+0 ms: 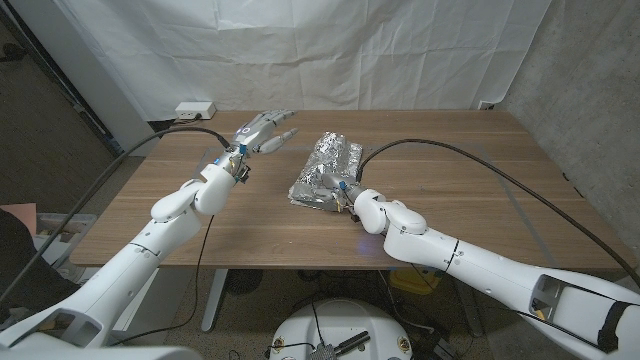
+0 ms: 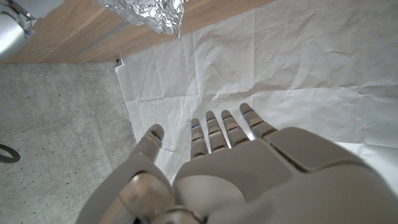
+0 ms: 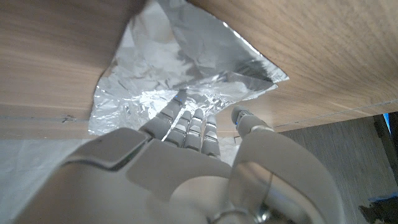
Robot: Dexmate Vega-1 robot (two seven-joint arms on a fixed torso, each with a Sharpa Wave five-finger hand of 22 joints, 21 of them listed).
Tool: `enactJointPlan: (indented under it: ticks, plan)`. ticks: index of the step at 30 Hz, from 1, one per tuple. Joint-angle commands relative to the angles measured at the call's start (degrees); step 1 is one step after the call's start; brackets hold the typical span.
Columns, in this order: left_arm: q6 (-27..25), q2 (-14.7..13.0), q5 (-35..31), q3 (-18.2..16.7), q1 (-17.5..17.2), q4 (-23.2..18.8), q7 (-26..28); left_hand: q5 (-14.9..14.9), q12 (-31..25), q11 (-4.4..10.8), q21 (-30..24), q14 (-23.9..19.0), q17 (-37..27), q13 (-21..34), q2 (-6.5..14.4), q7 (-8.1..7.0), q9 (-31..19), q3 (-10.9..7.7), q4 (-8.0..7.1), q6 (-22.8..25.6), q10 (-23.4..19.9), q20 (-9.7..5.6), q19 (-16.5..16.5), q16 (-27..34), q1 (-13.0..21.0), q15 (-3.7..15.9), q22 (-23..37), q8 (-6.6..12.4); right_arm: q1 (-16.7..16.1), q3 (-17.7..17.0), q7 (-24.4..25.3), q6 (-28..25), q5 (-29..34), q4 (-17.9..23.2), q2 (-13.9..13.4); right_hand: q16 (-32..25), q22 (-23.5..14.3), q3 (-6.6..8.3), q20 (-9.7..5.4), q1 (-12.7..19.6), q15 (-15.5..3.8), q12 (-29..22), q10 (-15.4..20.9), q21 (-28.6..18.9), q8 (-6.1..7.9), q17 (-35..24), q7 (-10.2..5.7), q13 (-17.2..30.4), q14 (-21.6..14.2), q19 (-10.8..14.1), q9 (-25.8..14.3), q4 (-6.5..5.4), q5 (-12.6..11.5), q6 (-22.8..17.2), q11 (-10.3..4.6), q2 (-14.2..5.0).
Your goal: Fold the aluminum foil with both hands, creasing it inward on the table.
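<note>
1. We are looking down over a wooden desk (image 1: 450, 200) where the aluminum foil (image 1: 326, 172) is lying near the middle, already crumpled and doubled into a rough, thick rectangle.
2. We are seeing the right robot hand (image 1: 343, 186) reaching in from the near side and resting on the foil's near edge; in the right wrist view its fingers (image 3: 186, 121) are lying close together, stretched out over the shiny creased sheet, with the thumb standing a little apart beside them.
3. We are able to tell that that hand is not pinching a layer of foil but only resting on it, since the fingers are staying open and stretched out.
4. We are seeing the left robot hand (image 1: 264, 130) hovering off to the left of the foil, apart from it, with its fingers extended and slightly fanned, holding nothing.
5. In the left wrist view we are seeing the same hand (image 2: 230, 168) spread open against the white wrinkled backdrop (image 2: 298, 74), while a corner of the foil (image 2: 152, 11) is showing on the wood grain beyond it.
6. We are also noticing black cables (image 1: 470, 158) trailing across the desk along both arms, and a white power strip (image 1: 195, 109) sitting at the far left corner.
</note>
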State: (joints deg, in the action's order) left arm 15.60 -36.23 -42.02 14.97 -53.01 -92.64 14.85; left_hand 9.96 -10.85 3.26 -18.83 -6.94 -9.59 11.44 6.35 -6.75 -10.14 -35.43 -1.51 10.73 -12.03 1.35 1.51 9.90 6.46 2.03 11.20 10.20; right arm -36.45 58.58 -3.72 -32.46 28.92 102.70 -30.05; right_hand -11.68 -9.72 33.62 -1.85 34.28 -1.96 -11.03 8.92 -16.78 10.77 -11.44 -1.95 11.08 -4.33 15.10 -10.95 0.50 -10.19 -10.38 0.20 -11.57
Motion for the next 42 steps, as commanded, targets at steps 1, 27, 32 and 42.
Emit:
enactJointPlan:
  ticks: [1,27,32,42]
  plan:
    - [0.1,0.3,0.1,0.2,-0.2,0.1,0.3,0.2,-0.5,0.09,0.1,0.1,-0.2,0.0,0.8,0.05,-0.1,0.00,-0.32,-0.1,0.4,-0.25,-0.1,0.3,-0.3,0.76,0.1,0.24,1.7,-2.7,5.9,7.2,-1.2,-0.5,1.4,-0.2,0.0,-0.33,-1.27,0.2,-1.42,-0.4,0.8,0.1,0.47,-0.1,-0.28,0.1,-0.6,0.2,-0.1,0.06,0.2,-0.8,0.20,0.58]
    - [-2.0,0.2,0.0,-1.3,-2.5,-2.5,0.9,0.2,-0.6,0.27,0.2,0.2,-0.2,-0.2,0.8,0.01,-0.1,-0.10,-0.43,-0.1,0.4,-0.17,0.0,0.4,-0.5,0.85,0.1,0.30,11.5,-1.4,4.6,17.3,-3.7,-20.8,8.7,-0.6,-0.1,-2.87,-0.68,-2.3,-0.75,-0.7,1.8,0.7,0.84,-0.4,0.26,0.1,-1.3,1.0,-0.1,-1.43,0.4,-2.1,0.81,1.43]
    - [-2.5,0.1,-0.2,-1.7,-3.2,-3.4,0.8,0.2,-0.7,0.08,0.2,0.2,-0.2,-0.3,0.7,0.02,-0.1,-0.13,-0.44,-0.1,0.4,-0.16,0.0,0.4,-0.5,0.85,0.1,0.32,12.7,-0.5,2.7,18.4,-4.7,-24.3,9.3,-0.7,-0.1,-3.52,-0.59,-3.2,-0.64,-0.8,2.0,0.9,0.82,-0.4,0.48,0.1,-1.4,1.1,-0.1,-2.05,0.4,-2.2,0.97,1.52]
    - [-2.5,0.0,-0.5,-1.9,-3.5,-4.0,0.7,0.2,-0.7,0.20,0.3,0.1,-0.2,-0.3,0.7,0.05,-0.1,-0.18,-0.43,0.0,0.4,-0.18,0.0,0.4,-0.5,0.89,0.1,0.35,14.0,0.3,-0.1,20.2,-7.6,-30.1,10.5,-0.7,-0.1,-4.35,-0.73,-4.5,-0.67,-0.7,1.9,1.2,0.73,-0.6,0.55,0.1,-1.3,1.1,-0.1,-2.99,0.3,-2.1,0.82,1.39]
